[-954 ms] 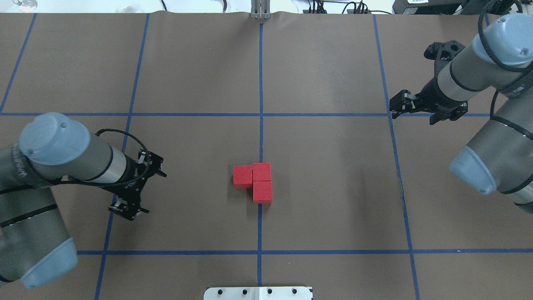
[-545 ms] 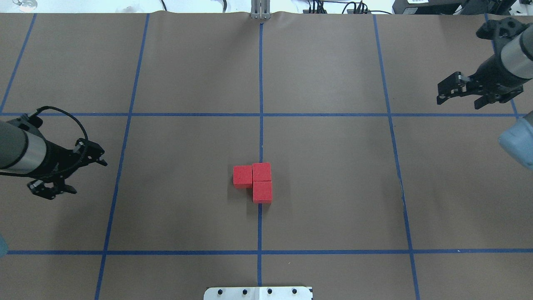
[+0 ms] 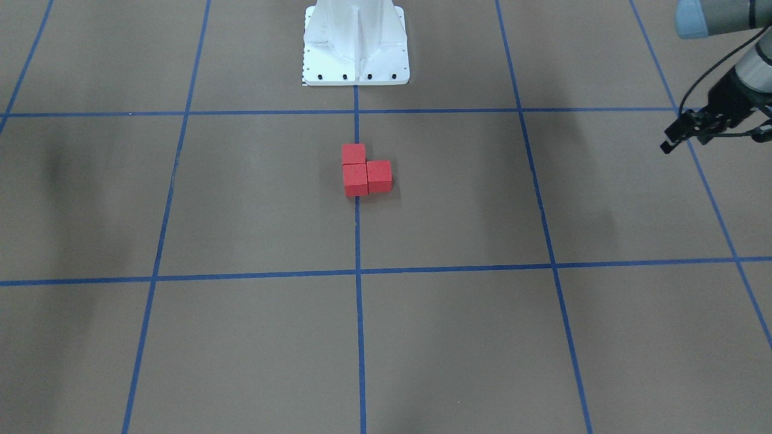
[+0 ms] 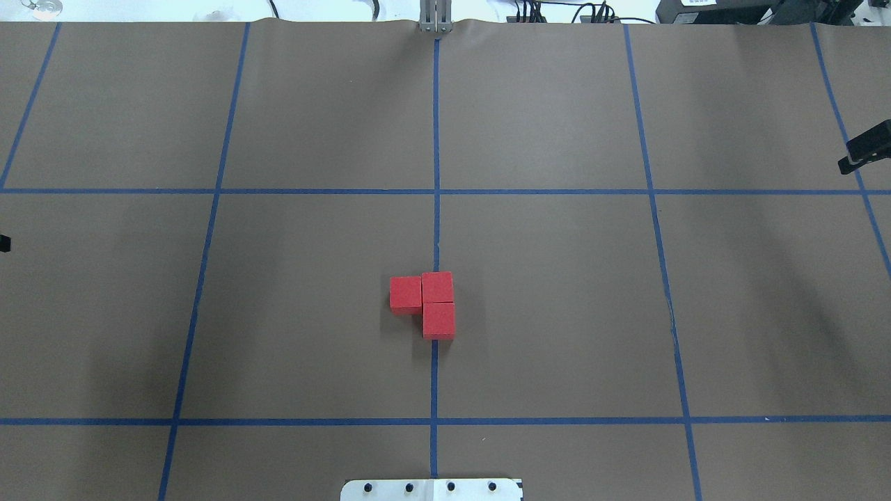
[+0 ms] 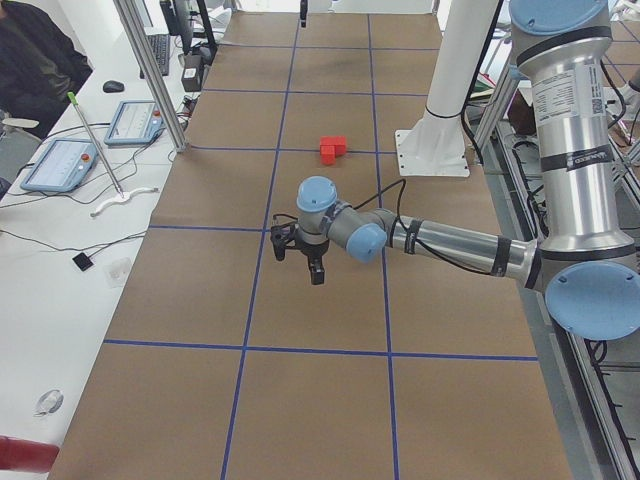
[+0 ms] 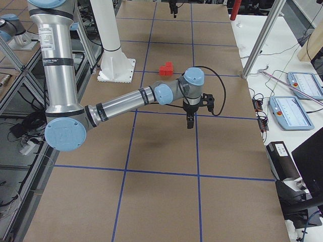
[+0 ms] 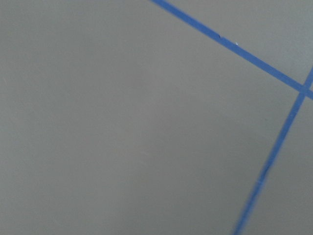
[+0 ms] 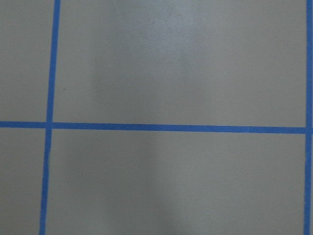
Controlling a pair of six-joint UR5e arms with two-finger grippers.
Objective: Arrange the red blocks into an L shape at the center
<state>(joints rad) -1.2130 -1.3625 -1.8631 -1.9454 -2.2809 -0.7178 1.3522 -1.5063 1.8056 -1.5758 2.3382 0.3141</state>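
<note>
Three red blocks [image 4: 437, 287] lie touching in an L on the brown table at its centre, on the middle blue line. They also show in the front view [image 3: 356, 179] and small in both side views [image 5: 333, 149] [image 6: 166, 69]. My left gripper [image 3: 711, 140] is open and empty, far off to the blocks' side; it also shows in the left side view [image 5: 298, 258]. My right gripper [image 6: 198, 113] is open and empty, far off on the other side. Only one of its fingers [image 4: 866, 146] shows at the overhead view's right edge. Both wrist views show only bare table and tape.
Blue tape lines [image 4: 435, 191] divide the brown table into large squares. A white stand's base plate [image 3: 356, 45] stands at the table's near edge [image 4: 431, 489]. Desks with tablets [image 5: 60, 165] [image 6: 292, 111] flank the table's far side.
Both arms have swung outward, away from the centre, and have almost left the overhead view. The three red blocks have not moved.
</note>
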